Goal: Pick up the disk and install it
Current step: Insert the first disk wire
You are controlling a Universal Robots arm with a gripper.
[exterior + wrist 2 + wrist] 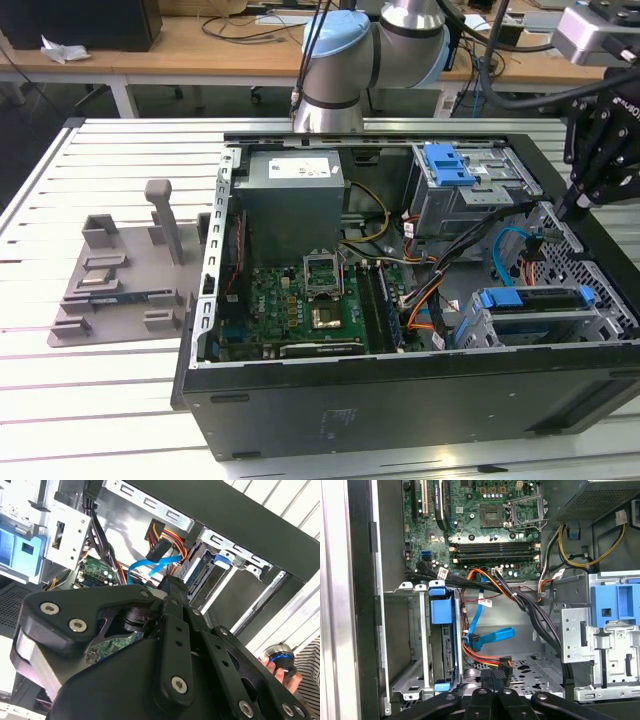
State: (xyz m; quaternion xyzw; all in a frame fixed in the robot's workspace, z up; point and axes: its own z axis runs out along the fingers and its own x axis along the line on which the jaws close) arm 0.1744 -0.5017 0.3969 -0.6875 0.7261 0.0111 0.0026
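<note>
The disk (530, 299) is sitting edge-up in 1 slot of the metal drive cage (476, 335) at the front corner of the open computer case (400, 405), toward the exterior view's right, with its blue rails showing along the top. In the first wrist view the disk (442, 640) is standing in the cage (412, 645) with a blue tab at each end. The gripper (578, 205) is hanging above the case's perforated wall, up and apart from the disk, touching nothing. In the first wrist view the gripper (492, 677) is showing its 2 fingers pressed together with nothing between them, just beside a black cable plug (503, 663). A blue ribbon cable (492, 636) is looping loosely through the space next to the cage, beside a bundle of orange and black wires (490, 582). Farther in, the green motherboard (300, 300) is lying flat on the case floor, with the grey power supply (290, 195) behind it. A blue plastic latch (447, 165) is sitting on the upper bay. Outside the case, a grey fixture tray (120, 280) is resting on the slatted table (60, 400). In the second wrist view a person's hand (292, 672) is holding a round blue-ringed object (279, 657).
</note>
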